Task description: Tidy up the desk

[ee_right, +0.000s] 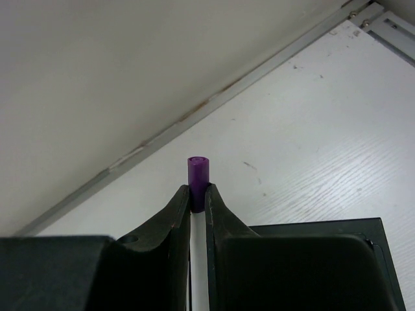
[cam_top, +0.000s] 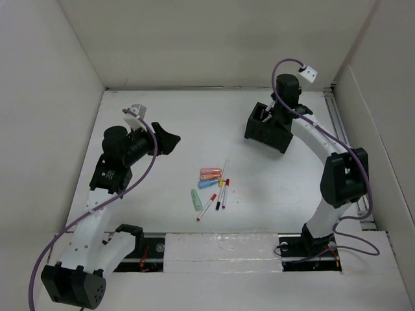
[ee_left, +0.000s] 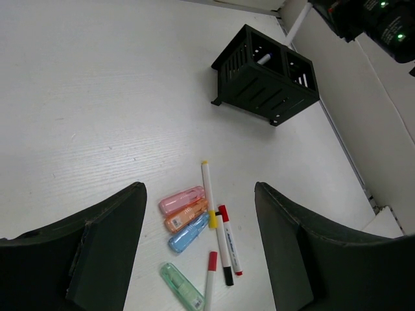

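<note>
The white desk (cam_top: 181,116) holds a cluster of stationery at its middle: pink (ee_left: 181,199), orange (ee_left: 185,215), blue (ee_left: 188,233) and green (ee_left: 181,286) highlighters, and several white pens with yellow (ee_left: 207,192), red (ee_left: 229,240) and black caps. My left gripper (cam_top: 167,141) is open and empty, above and left of the cluster. My right gripper (ee_right: 198,194) is shut on a white pen with a purple cap (ee_right: 198,170), held over the black organizer box (cam_top: 267,129).
The organizer box also shows in the left wrist view (ee_left: 266,78), with a white pen standing in one compartment. White walls border the desk at left, back and right. A metal rail (cam_top: 343,129) runs along the right side.
</note>
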Motion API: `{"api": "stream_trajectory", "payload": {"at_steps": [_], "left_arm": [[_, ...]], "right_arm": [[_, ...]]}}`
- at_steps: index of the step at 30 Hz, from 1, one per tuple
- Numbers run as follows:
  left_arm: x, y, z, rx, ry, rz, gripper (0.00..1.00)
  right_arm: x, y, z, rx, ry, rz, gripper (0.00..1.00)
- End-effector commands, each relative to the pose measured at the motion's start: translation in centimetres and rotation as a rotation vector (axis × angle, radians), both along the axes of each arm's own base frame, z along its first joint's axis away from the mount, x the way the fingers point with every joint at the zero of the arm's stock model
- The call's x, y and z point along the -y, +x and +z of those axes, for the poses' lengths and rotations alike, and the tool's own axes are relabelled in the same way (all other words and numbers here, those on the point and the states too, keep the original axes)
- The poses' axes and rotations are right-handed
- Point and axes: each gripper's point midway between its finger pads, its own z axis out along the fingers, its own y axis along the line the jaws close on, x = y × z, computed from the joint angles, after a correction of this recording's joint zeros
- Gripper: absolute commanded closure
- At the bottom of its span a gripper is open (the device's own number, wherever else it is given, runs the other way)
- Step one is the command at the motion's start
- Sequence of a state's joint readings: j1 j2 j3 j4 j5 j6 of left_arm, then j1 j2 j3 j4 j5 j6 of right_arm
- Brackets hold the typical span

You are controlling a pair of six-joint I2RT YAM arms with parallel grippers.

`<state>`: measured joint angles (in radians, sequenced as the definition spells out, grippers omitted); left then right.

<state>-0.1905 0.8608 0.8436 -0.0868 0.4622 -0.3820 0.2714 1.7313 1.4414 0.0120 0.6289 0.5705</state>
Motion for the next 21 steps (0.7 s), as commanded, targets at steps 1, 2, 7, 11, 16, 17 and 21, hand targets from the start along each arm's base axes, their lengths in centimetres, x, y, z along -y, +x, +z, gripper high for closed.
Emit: {"api": "stream_trajectory", "payload": {"at_steps": [1, 2, 7, 11, 16, 17, 21], "left_arm": [[0.1, 0.2, 2.0, 0.074, -0.002, -0.008, 0.36], [0.2, 0.1, 2.0, 0.075, -0.003, -0.011, 0.36], [0.1, 0.2, 1.8, 0.071, -0.001, -0.005, 0.36], [0.0, 0.1, 1.8, 0.073, 0.000, -0.001, 0.36], [0.1, 0.2, 1.7, 0.068, -0.002, -0.006, 0.36], [0.1, 0.2, 1.6, 0.068, 0.000, -0.004, 0.36], [0.3, 0.3, 1.3, 0.051, -0.003, -0.013, 0.36]], "right_arm": [[0.1, 0.7, 2.0, 0.059, -0.051, -0.041, 0.96], [0.2, 1.0, 1.2, 0.046, -0.062, -0.055, 0.96], [0.0, 1.4, -0.9, 0.021, -0.072, -0.078, 0.95], [-1.9, 1.0, -2.5, -0.008, -0.099, -0.076, 0.91], [-3.3, -0.5, -4.1, -0.016, -0.061, -0.068, 0.74], [-3.7, -1.0, -3.4, -0.001, -0.047, -0.057, 0.65], [-4.6, -2.8, -2.5, 0.017, -0.006, -0.022, 0.54]]}}
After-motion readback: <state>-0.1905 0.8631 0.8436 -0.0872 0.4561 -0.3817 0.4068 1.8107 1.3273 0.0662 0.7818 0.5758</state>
